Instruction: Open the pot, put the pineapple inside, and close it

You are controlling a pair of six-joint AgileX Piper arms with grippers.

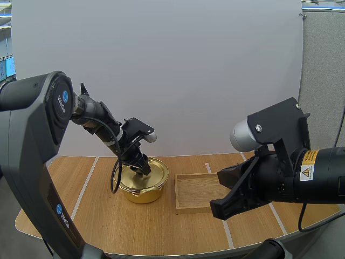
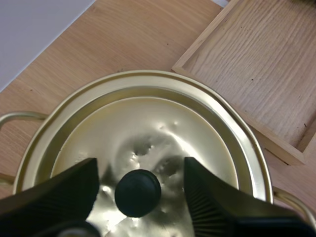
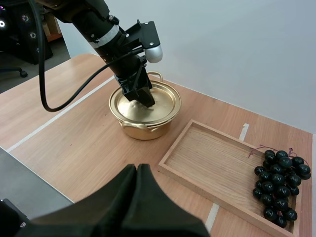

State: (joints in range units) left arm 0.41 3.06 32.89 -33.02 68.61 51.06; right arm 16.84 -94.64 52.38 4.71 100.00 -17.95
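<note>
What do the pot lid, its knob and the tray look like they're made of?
Pot lid: likely thin metal, shiny gold finish, dented and reflective. Knob: probably black plastic, matte. Tray: wood, visible grain, unpainted.

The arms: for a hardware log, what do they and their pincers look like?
Both are dark grey to black. The left arm bears round blue logo badges; the right arm has a silver-grey joint cap and a yellow warning label. The left pincer and right pincer have black, wedge-shaped fingers.
</note>
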